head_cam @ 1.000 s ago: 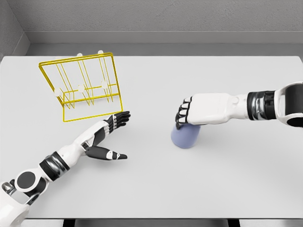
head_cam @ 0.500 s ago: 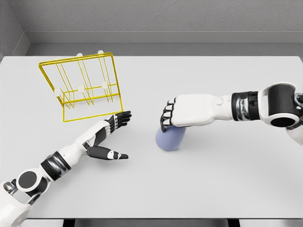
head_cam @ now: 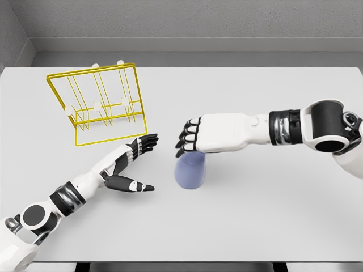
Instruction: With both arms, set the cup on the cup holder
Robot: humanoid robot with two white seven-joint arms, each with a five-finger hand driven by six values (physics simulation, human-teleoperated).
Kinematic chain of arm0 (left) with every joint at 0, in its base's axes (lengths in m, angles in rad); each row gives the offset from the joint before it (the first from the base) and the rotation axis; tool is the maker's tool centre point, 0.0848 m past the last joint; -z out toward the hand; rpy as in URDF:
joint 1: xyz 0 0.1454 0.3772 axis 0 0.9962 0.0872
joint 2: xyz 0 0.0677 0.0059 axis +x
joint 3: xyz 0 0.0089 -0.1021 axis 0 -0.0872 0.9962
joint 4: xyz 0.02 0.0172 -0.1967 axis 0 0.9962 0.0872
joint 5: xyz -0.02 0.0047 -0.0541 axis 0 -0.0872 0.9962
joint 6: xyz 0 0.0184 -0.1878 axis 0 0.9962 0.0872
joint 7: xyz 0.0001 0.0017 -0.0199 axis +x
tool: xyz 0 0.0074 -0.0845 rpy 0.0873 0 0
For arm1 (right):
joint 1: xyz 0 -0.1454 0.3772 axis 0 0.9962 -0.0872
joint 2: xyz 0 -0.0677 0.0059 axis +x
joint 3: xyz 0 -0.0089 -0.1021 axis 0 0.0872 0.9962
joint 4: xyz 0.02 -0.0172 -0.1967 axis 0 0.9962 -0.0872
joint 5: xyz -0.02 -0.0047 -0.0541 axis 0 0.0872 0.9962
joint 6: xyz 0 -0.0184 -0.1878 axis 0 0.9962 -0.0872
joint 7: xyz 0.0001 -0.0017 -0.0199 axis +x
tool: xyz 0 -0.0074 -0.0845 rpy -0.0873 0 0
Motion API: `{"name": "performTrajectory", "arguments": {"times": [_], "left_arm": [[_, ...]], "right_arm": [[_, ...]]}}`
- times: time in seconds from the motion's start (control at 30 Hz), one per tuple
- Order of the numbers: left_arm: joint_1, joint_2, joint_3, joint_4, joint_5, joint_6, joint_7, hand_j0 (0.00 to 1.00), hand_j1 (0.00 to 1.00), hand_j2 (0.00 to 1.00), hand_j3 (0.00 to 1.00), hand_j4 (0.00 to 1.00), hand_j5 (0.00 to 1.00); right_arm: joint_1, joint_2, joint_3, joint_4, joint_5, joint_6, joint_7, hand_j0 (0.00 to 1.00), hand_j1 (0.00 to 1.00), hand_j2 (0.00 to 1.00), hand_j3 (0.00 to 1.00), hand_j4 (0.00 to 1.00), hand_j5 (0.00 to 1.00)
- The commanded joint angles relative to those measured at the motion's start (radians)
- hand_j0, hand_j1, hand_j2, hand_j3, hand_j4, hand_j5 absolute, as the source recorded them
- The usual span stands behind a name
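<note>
Right hand (head_cam: 195, 136) grips cup (head_cam: 189, 170) from above by its top, left hand (head_cam: 131, 154) open beside it: handover risks the cup slipping onto the worktop (head_cam: 255, 215).

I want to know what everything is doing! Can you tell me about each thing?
Cup: upside down on the table, gripped from above.
Right robot hand: curled over the cup's top.
Left robot hand: open, fingers spread, holding nothing.
Cup holder: yellow wire rack, standing, no cup on it.
Table: white, flat.
</note>
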Motion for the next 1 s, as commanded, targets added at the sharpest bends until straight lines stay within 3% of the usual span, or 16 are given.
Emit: {"name": "performTrajectory", "arguments": {"times": [0.0, 0.1, 0.2, 0.23, 0.33, 0.37, 0.47, 0.57, 0.63, 0.67, 0.97], "left_arm": [[0.0, 0.001, 0.0, 0.0, 0.004, 0.0, 0.0, 1.0, 1.0, 1.0, 1.0, 1.0, 1.0], [0.0, 0.001, 0.0, 0.001, 0.004, 0.0, 0.0, 1.0, 1.0, 1.0, 1.0, 1.0, 1.0], [0.0, 0.001, 0.001, 0.003, 0.004, 0.0, 0.0, 1.0, 1.0, 1.0, 1.0, 1.0, 1.0], [0.0, 0.001, 0.0, 0.003, 0.004, 0.0, 0.0, 1.0, 1.0, 1.0, 1.0, 1.0, 1.0], [-0.003, 0.001, 0.0, 0.003, 0.004, 0.0, 0.0, 1.0, 1.0, 1.0, 1.0, 1.0, 1.0], [-0.009, -0.015, -0.005, 0.004, 0.004, 0.002, 0.0, 1.0, 1.0, 1.0, 1.0, 1.0, 1.0], [-0.025, -0.021, -0.022, 0.009, 0.004, 0.02, 0.0, 1.0, 1.0, 1.0, 1.0, 1.0, 1.0], [-0.043, -0.042, -0.038, 0.009, 0.002, 0.044, -0.001, 1.0, 1.0, 1.0, 1.0, 1.0, 1.0], [-0.064, -0.045, -0.06, 0.009, 0.002, 0.063, -0.001, 1.0, 1.0, 1.0, 1.0, 1.0, 1.0], [-0.071, -0.064, -0.06, 0.009, 0.002, 0.074, -0.001, 1.0, 1.0, 1.0, 1.0, 1.0, 1.0], [-0.104, -0.094, -0.095, -0.002, 0.002, 0.103, 0.002, 1.0, 1.0, 1.0, 1.0, 1.0, 1.0]], "right_arm": [[0.0, 0.0, -0.004, 0.0, -0.005, 0.003, 0.0, 1.0, 1.0, 1.0, 1.0, 1.0, 1.0], [0.002, -0.006, -0.109, 0.001, -0.046, 0.003, 0.0, 1.0, 1.0, 1.0, 1.0, 1.0, 1.0], [0.024, -0.029, -0.286, 0.001, -0.249, 0.003, 0.0, 1.0, 1.0, 1.0, 1.0, 1.0, 1.0], [0.06, -0.04, -0.341, 0.006, -0.269, 0.003, 0.0, 1.0, 1.0, 1.0, 1.0, 1.0, 1.0], [0.285, -0.037, -0.677, 0.017, -0.269, 0.003, 0.0, 1.0, 1.0, 1.0, 1.0, 1.0, 1.0], [0.336, -0.037, -0.748, 0.026, -0.269, 0.003, 0.0, 1.0, 1.0, 1.0, 1.0, 1.0, 1.0], [0.38, -0.029, -0.768, 0.129, -0.269, 0.003, 0.0, 1.0, 1.0, 1.0, 1.0, 1.0, 1.0], [0.434, -0.024, -0.781, 0.161, -0.267, 0.003, 0.0, 1.0, 1.0, 1.0, 1.0, 1.0, 1.0], [0.485, 0.028, -0.804, 0.207, -0.264, 0.003, 0.0, 1.0, 1.0, 1.0, 1.0, 1.0, 1.0], [0.492, 0.06, -0.814, 0.204, -0.264, 0.003, 0.0, 1.0, 1.0, 1.0, 1.0, 1.0, 1.0], [0.535, 0.075, -0.876, 0.205, -0.266, 0.003, 0.0, 1.0, 1.0, 1.0, 1.0, 1.0, 1.0]]}}
